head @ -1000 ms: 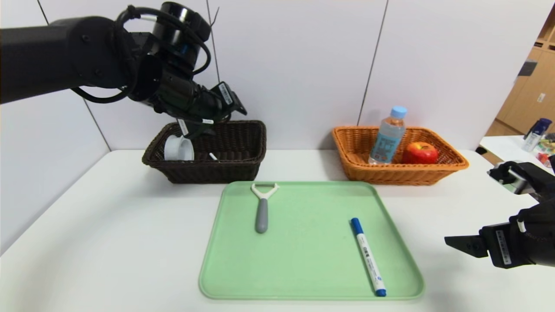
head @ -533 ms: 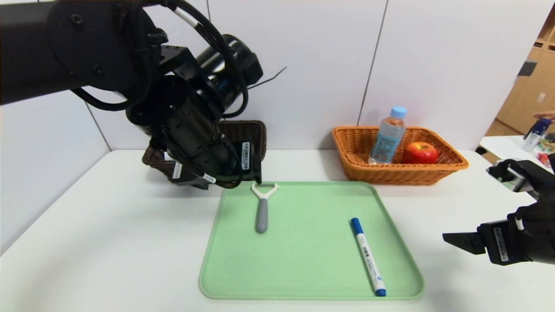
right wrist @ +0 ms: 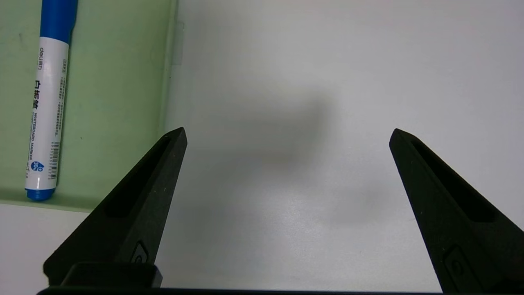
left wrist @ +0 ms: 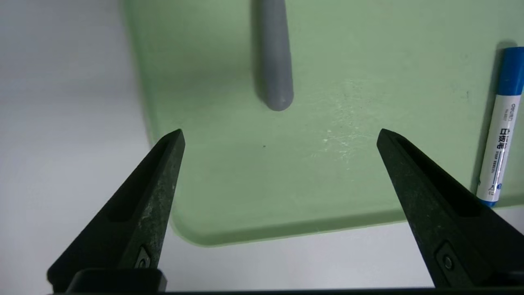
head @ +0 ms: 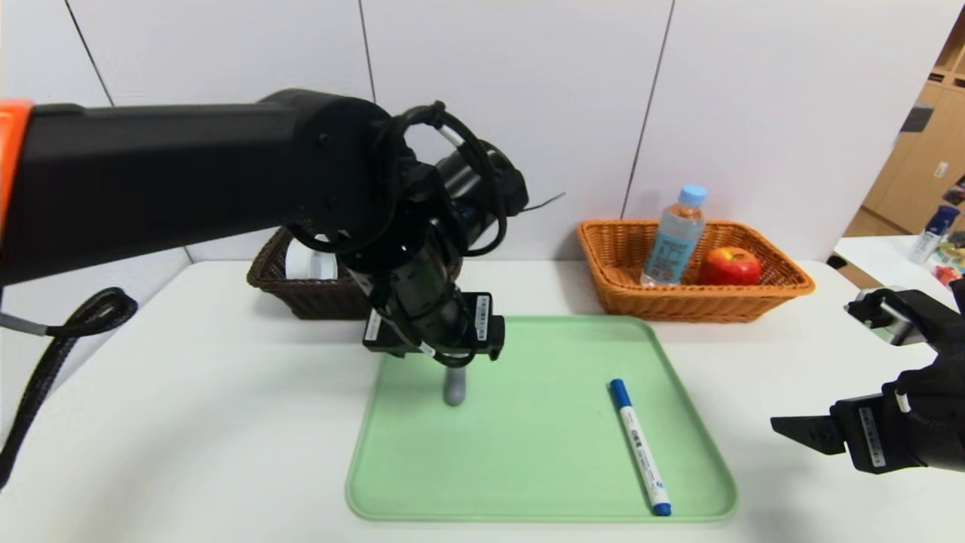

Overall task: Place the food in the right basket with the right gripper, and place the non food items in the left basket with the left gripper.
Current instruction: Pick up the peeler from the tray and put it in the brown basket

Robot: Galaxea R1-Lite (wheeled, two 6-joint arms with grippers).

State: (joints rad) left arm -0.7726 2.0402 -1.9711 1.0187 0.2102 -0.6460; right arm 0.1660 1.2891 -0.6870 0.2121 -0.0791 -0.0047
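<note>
Now the left gripper (head: 441,348), black and two-fingered on its black arm with an orange section, hangs over the far-left part of the pale green plastic tray (head: 528,460), directly above the grey-handled white Y-peeler (head: 454,391); a second ago it was over the dark brown woven wicker basket (head: 301,290) at 11 o'clock. Its jaws are spread wide, holding nothing, and in the left wrist view the grey handle end lies between and beyond the two fingertips (left wrist: 174,141). White translucent tape roll (head: 310,262) sits in the dark basket. Judgement: drop-off done, peeler is the next pick. Blue-capped white marker (head: 639,448) lies on the tray at 5 o'clock, untouched. Orange-tan woven wicker basket (head: 784,285) at 1 o'clock holds the clear drink bottle with light-blue cap (head: 673,237) and the red apple (head: 730,266): food side complete. Right gripper (head: 791,434), black, parked at 4 o'clock off the tray, jaws released.
</note>
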